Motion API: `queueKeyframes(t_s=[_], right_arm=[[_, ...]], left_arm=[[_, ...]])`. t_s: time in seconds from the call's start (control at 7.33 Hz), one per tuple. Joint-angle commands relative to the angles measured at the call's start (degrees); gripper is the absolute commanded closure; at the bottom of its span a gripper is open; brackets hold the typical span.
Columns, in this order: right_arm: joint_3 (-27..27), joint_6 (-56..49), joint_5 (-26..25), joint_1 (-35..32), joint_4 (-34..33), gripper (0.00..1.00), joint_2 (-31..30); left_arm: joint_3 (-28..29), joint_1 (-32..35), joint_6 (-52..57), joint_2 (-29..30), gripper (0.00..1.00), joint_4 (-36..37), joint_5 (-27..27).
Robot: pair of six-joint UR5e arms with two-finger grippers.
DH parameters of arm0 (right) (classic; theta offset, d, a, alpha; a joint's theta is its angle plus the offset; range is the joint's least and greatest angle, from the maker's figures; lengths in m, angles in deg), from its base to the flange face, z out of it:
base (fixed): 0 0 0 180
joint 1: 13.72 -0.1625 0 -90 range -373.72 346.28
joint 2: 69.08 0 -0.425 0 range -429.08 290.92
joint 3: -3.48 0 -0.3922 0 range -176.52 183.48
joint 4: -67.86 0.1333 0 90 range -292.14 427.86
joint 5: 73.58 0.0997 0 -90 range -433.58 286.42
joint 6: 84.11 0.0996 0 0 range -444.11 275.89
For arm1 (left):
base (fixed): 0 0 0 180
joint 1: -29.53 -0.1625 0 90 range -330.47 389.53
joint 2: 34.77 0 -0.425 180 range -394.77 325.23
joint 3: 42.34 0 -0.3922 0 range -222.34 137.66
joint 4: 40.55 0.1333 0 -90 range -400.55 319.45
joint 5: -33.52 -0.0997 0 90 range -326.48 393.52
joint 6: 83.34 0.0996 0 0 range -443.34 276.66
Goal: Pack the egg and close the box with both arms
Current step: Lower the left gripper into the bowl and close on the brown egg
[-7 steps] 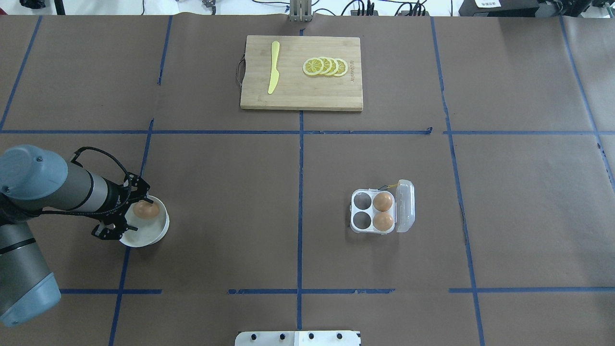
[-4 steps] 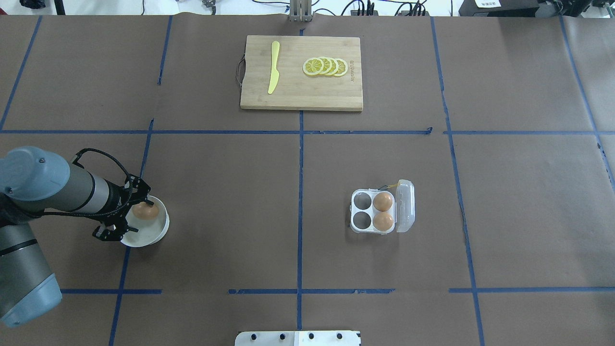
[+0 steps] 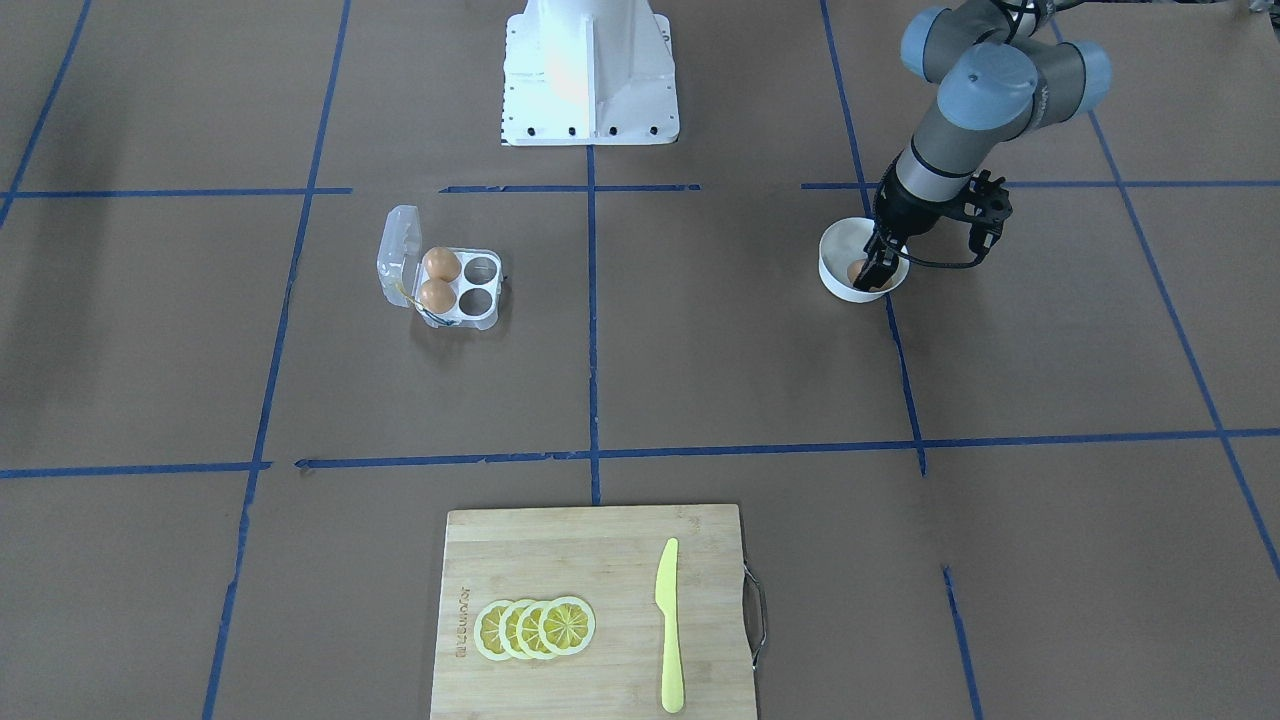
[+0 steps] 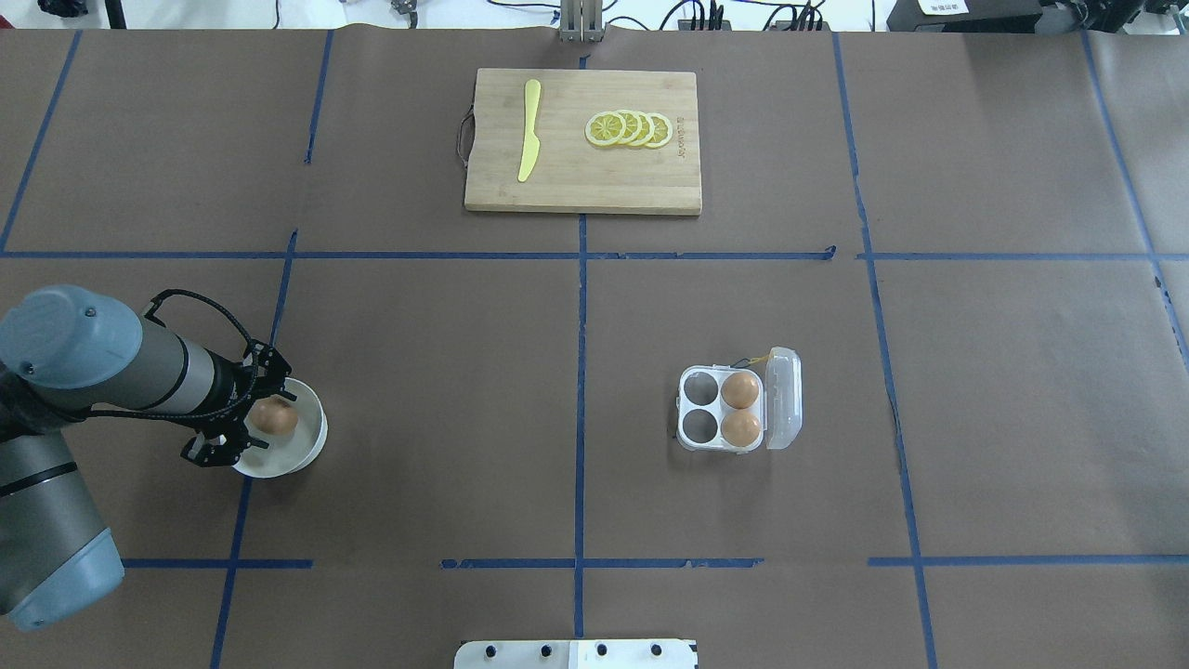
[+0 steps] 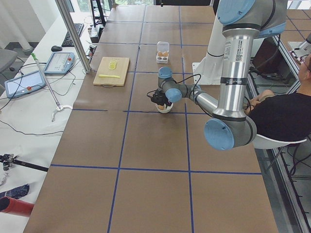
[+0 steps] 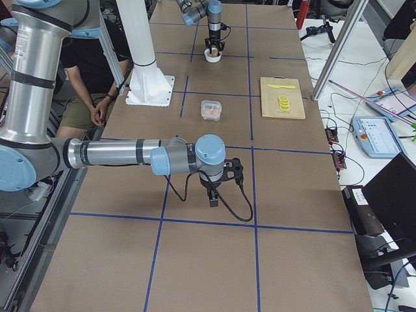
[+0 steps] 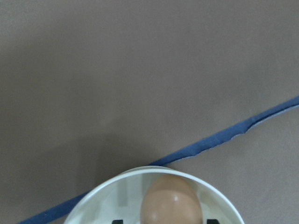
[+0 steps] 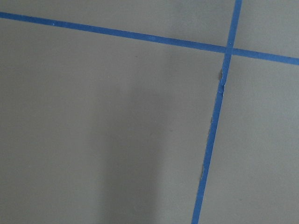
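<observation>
Egg [image 4: 275, 417], light brown, lay in a round white bowl [image 4: 320, 432] on the robot's left side of the table. It was well apart from the box [image 4: 699, 409], which sat right of centre. The box's clear lid [image 4: 783, 398] was folded back on the side away from the bowl, leaving the cups open from above. Two other brown eggs [image 4: 740, 390] filled the cups beside the lid, and the two cups nearer the bowl were empty, probably where this egg belonged. The left gripper [image 4: 263, 420] reached down into the bowl with its fingers [image 7: 117, 221] spread, one on each side of the egg. A sliver of white bowl showed beside each tip, so they seemed placed to close on the shell but not yet gripping. The right gripper [image 6: 213, 195] hung high over bare brown paper near crossing blue tape lines, perhaps waiting to help with the lid. Its fingers were wide open.
</observation>
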Motion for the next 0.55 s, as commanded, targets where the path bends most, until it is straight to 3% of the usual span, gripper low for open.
queueKeyframes(t_s=[0.0, 0.41], right_arm=[[0.0, 0.0, 0.0, 0.0, 0.0, 0.00, 0.0], [-0.1, 0.1, 0.0, 0.0, 0.0, 0.00, 0.0]], left_arm=[[0.0, 0.0, 0.2, 0.0, 0.36, 0.0, 0.0], [0.3, -0.3, 0.2, -0.1, 0.38, -0.1, 0.0]])
